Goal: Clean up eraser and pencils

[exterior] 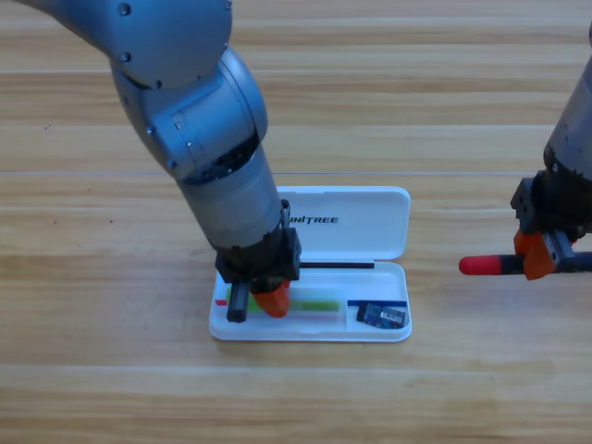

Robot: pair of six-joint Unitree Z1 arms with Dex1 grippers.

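From the high view, the left gripper [264, 301], jaw state hidden, hangs over the bright green pencil [310, 303] in the open white plastic case [370, 333] beside the dark eraser [383, 316], while the right gripper [539, 260] clasps the red-capped black pencil [490, 265] over the wooden table [92, 388]; lift it level toward the case.

eraser [383, 316] in case's right compartment | green pencil [314, 302] in case | red-capped pencil [490, 265] in right gripper

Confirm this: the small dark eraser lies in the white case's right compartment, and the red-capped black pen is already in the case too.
Wrong about the pen. In the high view the red-capped black pen is outside the open white plastic case, held over the wooden table by the right tool. The small dark eraser is in the right compartment.
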